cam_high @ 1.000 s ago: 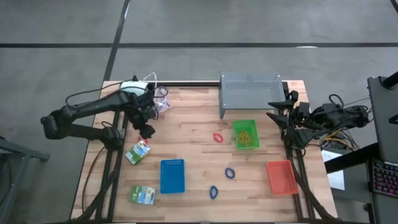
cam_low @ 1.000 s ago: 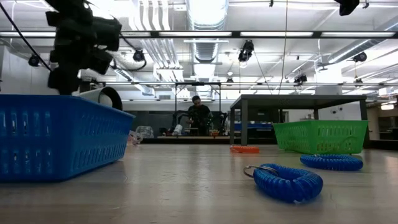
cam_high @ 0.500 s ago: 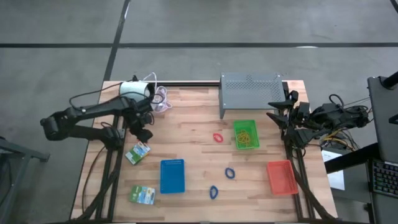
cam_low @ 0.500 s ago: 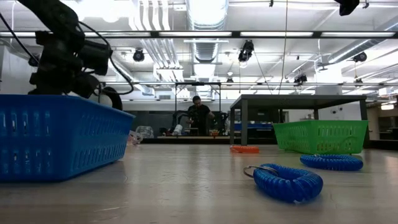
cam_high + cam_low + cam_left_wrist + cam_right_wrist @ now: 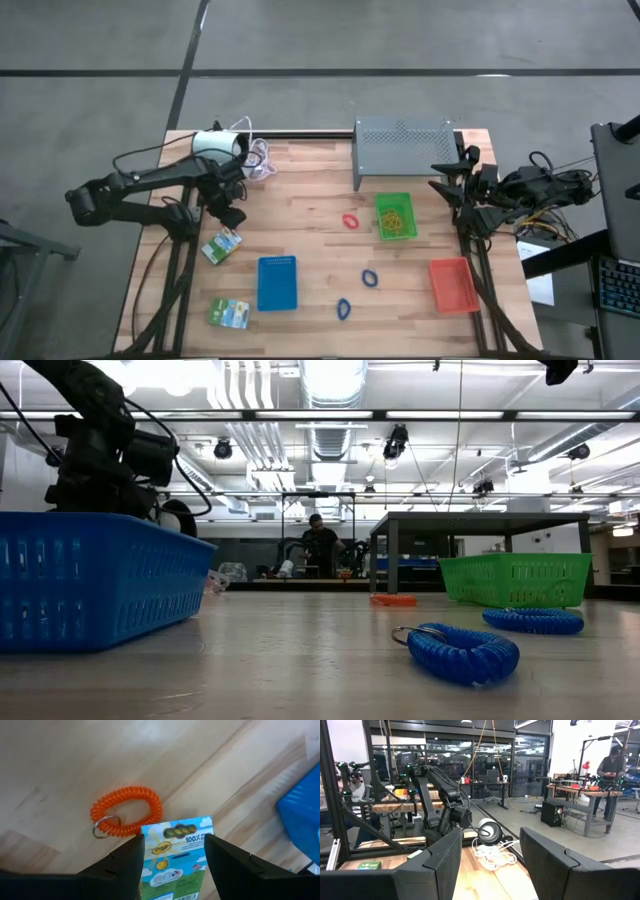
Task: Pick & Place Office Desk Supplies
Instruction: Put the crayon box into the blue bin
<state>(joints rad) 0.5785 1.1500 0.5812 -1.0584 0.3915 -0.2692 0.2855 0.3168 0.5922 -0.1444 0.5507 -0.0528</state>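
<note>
Table [image 5: 310, 215]: your workspace is set out with sorting in mind — trays spread apart so each kind of supply has its own bin.
Grey stand [image 5: 403, 150]: it sits at the far edge, out of the working area.
Blue tray [image 5: 277, 282]: near-left of centre, just right of both packets — probably where you would drop them, though that is a guess.
Red tray [image 5: 452, 284]: near-right, close to the waiting arm.
Green tray [image 5: 395, 216]: right of centre, already holding tan-yellow rubber bands [image 5: 394, 218].
Left gripper [image 5: 172, 851]: fingers about half open, nothing held, poised straddling the far end of the packet — lined up to close on it.
Right gripper [image 5: 487, 855]: parked at the right edge, fingers apart, empty.
Packet [image 5: 172, 862]: it lies flat at the left side of the table, between your open fingers; a second packet [image 5: 229, 313] lies nearer, at the near-left corner.
Orange coil [image 5: 126, 818]: just beyond the packet's far end, touching or nearly so — mind it when you close.
Blue coils [image 5: 369, 277]: two lie loose at near centre; a red loop [image 5: 350, 221] lies left of the green tray.
Change: a second ago the left gripper hung farther from the packet and higher; over the last half second it has barely moved.
</note>
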